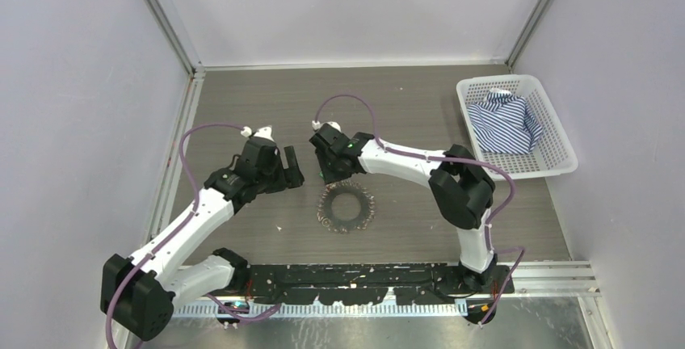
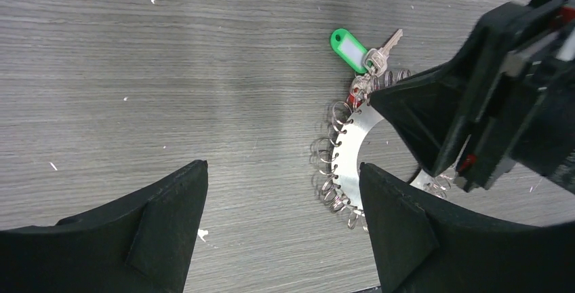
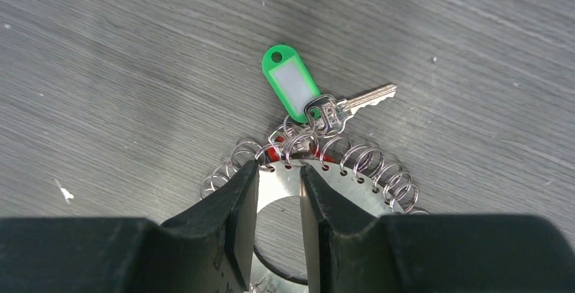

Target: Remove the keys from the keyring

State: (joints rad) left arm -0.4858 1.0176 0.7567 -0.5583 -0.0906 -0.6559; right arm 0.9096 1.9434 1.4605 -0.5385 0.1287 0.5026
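One key (image 3: 363, 98) with its green tag (image 3: 291, 86) sits on the keyring (image 3: 346, 188), nothing removed yet; right claw (image 3: 279, 166) narrowly parted at the rim, left claw (image 2: 283, 167) wide open and empty.

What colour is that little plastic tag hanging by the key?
Bright green, with a white label panel; the tag shows best in the right wrist view.

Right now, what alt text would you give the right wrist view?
The right gripper, jaws slightly apart, points at a flat silvery keyring fringed with small wire loops. Beyond, attached at its edge, lie a green tag and one silver key on grey tabletop.
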